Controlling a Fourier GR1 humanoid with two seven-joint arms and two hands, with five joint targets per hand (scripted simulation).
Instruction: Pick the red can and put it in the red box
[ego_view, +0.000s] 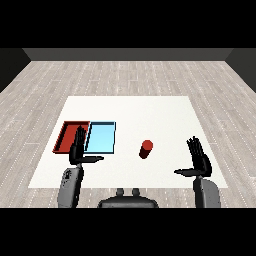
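Both hands, left hand (77, 151) and right hand (199, 159), hover spread near the table's (165, 112) front edge, holding nothing; can (145, 149) stands mid-table, red tray (66, 136) near the left edge.

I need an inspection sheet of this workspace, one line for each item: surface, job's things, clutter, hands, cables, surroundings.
Surface: white table, flat, square-looking.
Job's things: red can upright on the table, right of both trays, held by nothing; red tray at the left, touching side by side the light blue tray; nothing seen inside either tray.
Clutter: nothing seen.
Hands: left hand open, fingers straight, in front of the trays' shared edge; right hand open, to the right of the can and apart from it.
Cables: nothing seen.
Surroundings: grey wooden plank floor around the table, dark wall behind.
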